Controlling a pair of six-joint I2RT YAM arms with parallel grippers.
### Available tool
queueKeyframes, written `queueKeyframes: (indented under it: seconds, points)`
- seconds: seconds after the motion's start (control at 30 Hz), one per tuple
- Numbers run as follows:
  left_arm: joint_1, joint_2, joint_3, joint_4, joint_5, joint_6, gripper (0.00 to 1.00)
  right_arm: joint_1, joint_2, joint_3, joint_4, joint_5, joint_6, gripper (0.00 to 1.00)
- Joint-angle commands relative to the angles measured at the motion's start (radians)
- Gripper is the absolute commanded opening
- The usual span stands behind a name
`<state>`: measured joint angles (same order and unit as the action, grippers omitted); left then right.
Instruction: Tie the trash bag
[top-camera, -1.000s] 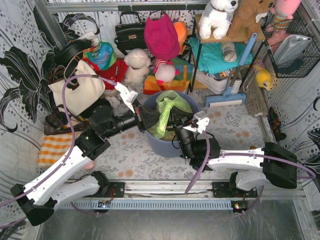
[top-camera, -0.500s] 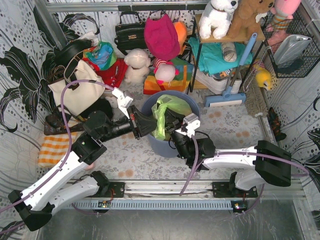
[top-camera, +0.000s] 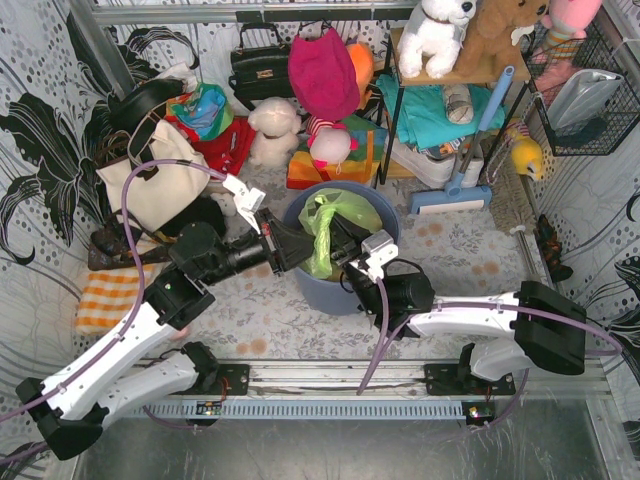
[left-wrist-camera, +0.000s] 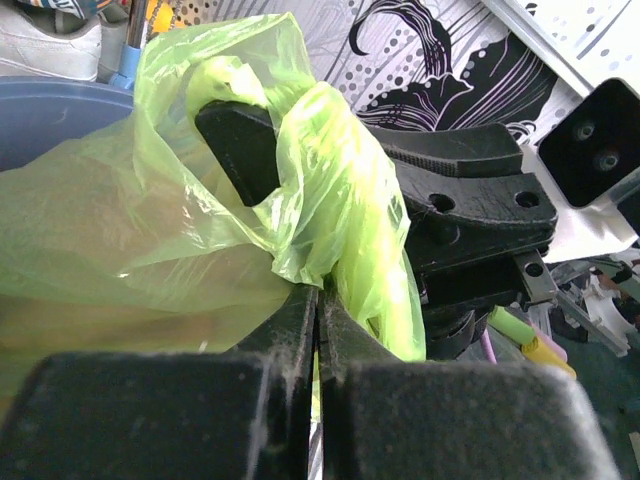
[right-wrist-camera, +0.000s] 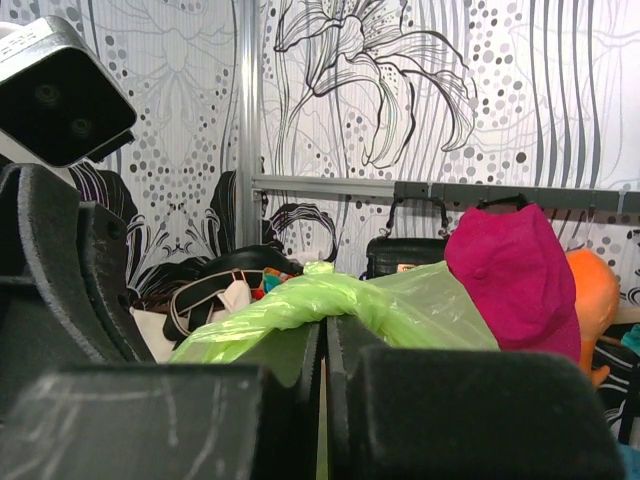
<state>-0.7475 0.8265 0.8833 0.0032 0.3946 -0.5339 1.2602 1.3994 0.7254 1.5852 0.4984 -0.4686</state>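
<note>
Tension is the key: with the left end effector (left-wrist-camera: 318, 296) pinching one flap of the trash bag (top-camera: 338, 212), which sits in the blue-grey bin (top-camera: 325, 292), and the right end effector (right-wrist-camera: 322, 336) clamped on another, cross them slowly so thin plastic neither slips nor tears.

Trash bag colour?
Translucent light green trash bag; shows best in the left wrist view.
</note>
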Motion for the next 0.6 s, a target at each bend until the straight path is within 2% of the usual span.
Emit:
queueKeyframes:
  seconds: [0.0,0.07,0.13,0.3,0.57]
  points:
    - [-0.007,0.025,0.013,-0.052,-0.202,-0.021,0.08,0.022,-0.056,0.008,0.107,-0.136,-0.002,0.00]
    - [-0.007,0.029,0.019,-0.034,-0.202,-0.029,0.08,0.022,-0.068,-0.006,0.107,-0.146,0.004,0.00]
    - [-0.007,0.042,0.019,0.004,-0.145,-0.038,0.09,0.023,-0.069,-0.007,0.106,-0.156,0.000,0.00]
    - [-0.007,0.095,-0.001,0.117,0.105,-0.087,0.09,0.022,-0.042,0.022,0.105,-0.160,-0.048,0.00]
    - [-0.007,0.088,0.001,0.050,0.262,-0.082,0.07,0.022,-0.005,0.067,0.105,-0.162,-0.147,0.00]
